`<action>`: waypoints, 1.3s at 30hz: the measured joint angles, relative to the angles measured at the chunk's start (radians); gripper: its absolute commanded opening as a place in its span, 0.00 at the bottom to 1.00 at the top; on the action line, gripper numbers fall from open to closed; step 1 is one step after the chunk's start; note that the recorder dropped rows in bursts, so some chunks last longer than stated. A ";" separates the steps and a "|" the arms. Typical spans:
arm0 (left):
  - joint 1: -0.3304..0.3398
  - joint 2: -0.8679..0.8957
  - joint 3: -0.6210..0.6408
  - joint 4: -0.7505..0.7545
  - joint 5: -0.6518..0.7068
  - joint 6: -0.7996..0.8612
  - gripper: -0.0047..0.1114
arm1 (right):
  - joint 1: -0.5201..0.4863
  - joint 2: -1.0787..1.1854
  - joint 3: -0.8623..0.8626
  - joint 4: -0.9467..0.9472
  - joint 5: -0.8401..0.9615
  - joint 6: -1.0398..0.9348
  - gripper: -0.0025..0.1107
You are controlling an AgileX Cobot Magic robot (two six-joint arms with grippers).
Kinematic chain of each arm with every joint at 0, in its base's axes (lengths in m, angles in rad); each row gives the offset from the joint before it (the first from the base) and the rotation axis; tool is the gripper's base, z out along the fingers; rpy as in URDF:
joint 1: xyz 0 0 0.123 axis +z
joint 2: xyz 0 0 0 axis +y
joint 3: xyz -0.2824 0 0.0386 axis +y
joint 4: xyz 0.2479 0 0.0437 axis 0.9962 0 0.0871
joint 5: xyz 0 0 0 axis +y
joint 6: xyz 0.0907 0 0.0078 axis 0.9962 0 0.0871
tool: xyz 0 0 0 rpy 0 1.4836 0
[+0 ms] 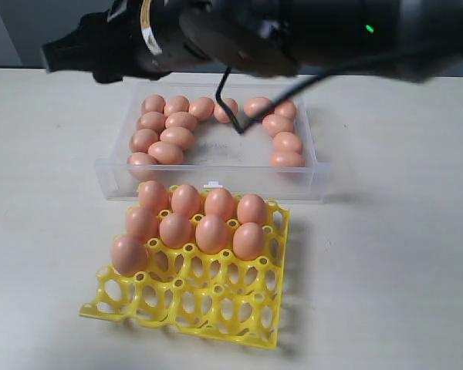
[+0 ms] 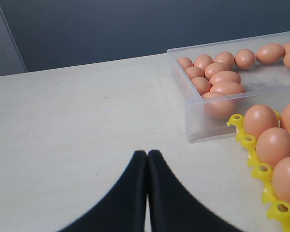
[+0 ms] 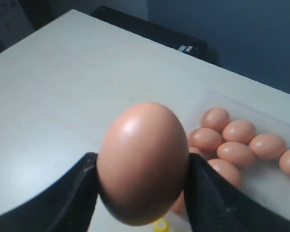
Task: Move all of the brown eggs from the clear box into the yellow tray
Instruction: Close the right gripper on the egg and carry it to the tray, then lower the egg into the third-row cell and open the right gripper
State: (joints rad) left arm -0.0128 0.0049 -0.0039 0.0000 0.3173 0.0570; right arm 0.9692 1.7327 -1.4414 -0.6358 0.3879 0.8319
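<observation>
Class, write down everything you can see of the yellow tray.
The yellow tray is a bright plastic lattice of round cups with raised pegs between. It lies flat, askew, on the pale table, close beside the clear box. Nine brown eggs sit in the cups nearest the box; the rest are empty.

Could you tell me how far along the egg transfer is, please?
Done: nine brown eggs sit in the yellow tray. In hand: the right gripper holds one egg. Left: roughly fifteen eggs lie in the clear box; the left gripper is shut and empty.
</observation>
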 measured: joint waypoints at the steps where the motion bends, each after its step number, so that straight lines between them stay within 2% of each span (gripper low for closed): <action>1: 0.000 0.000 0.000 0.000 0.000 0.000 0.04 | 0.021 -0.026 0.043 -0.047 -0.018 0.071 0.02; 7: 0.000 0.000 0.000 0.000 0.000 0.000 0.04 | 0.140 -0.123 0.307 -0.414 -0.043 0.499 0.02; 10: 0.000 0.000 0.000 0.000 0.000 0.000 0.04 | 0.202 -0.122 0.404 -0.655 0.011 0.784 0.02; 13: 0.000 0.000 0.000 0.000 0.000 0.000 0.04 | 0.291 -0.122 0.496 -0.951 0.183 1.101 0.02; 16: 0.000 0.000 0.000 0.000 0.000 0.000 0.04 | 0.388 -0.117 0.561 -1.045 0.368 1.233 0.02; 21: 0.000 0.000 0.000 0.000 0.000 0.000 0.04 | 0.438 -0.071 0.579 -1.044 0.375 1.251 0.02; 39: 0.000 0.000 0.000 0.000 0.000 0.000 0.04 | 0.438 0.146 0.571 -1.023 0.388 1.251 0.02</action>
State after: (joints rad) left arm -0.0128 0.0049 -0.0039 0.0000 0.3173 0.0570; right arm 1.4073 1.8787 -0.8700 -1.6589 0.7762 2.0824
